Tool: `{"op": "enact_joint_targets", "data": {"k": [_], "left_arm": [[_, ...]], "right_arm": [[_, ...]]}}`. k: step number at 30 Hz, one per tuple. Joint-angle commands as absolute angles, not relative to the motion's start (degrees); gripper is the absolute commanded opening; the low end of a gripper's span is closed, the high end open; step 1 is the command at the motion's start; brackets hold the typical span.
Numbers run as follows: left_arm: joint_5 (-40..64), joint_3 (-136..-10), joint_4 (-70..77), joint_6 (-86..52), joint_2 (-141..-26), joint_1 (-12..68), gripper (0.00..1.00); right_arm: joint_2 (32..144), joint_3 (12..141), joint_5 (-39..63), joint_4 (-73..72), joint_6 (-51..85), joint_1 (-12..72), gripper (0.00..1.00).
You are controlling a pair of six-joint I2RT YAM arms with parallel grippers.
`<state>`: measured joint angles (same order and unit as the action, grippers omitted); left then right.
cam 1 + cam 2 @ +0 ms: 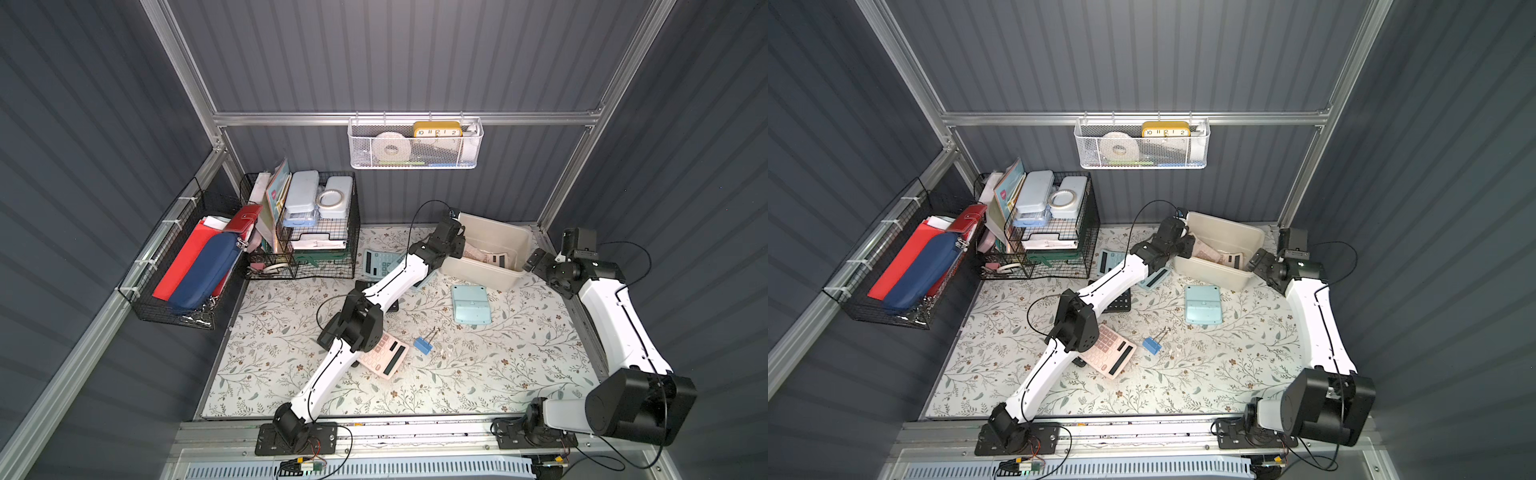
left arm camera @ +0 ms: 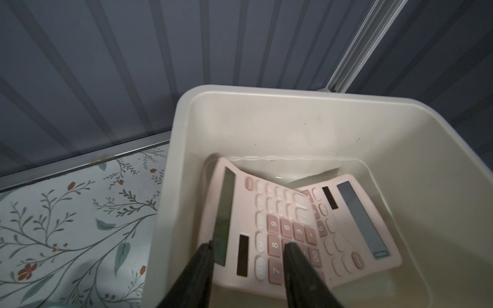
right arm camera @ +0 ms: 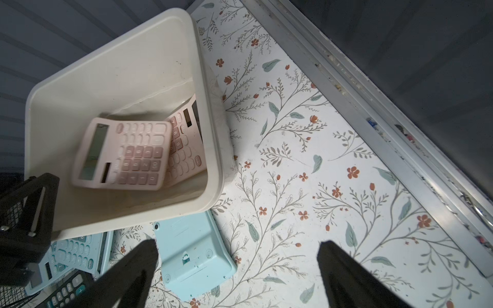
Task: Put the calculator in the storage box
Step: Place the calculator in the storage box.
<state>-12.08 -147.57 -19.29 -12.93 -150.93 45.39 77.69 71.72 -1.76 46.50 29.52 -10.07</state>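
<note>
Arm (image 1: 390,282) outstretched, left pincer (image 2: 249,244) parted above calculator (image 2: 266,208) in storage box (image 2: 293,120).

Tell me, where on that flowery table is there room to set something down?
Widest bare patch: front right of the mat, between the blue binder clip and the right arm. Another lies front left, between the left arm and the mat's edge. Crowded: around the storage box and the teal calculator beside it.

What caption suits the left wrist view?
Open left gripper over a pink calculator lying on another pink calculator in the storage box.
</note>
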Motion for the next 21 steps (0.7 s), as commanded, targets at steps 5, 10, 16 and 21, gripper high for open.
{"op": "enact_joint_targets", "data": {"k": [5, 10, 16, 21], "left_arm": [[-12.36, -149.86, -20.57, -14.32, -146.06, 45.35, 0.56], [-10.35, -148.48, -21.35, -16.02, -139.91, 45.29, 0.66], [-8.88, -136.87, -21.70, -17.40, -128.35, 45.35, 0.88], [-9.22, -122.92, -22.65, -18.58, -117.88, 45.34, 0.99]], "right_arm": [[77.32, 71.02, 0.45, 46.22, 27.52, -10.24, 0.99], [74.38, 70.12, 8.97, 45.61, 24.77, -10.27, 0.99], [69.79, 66.38, 18.55, 43.71, 23.12, -9.76, 0.99], [65.69, 64.36, 22.07, 43.66, 22.33, -6.89, 0.99]]}}
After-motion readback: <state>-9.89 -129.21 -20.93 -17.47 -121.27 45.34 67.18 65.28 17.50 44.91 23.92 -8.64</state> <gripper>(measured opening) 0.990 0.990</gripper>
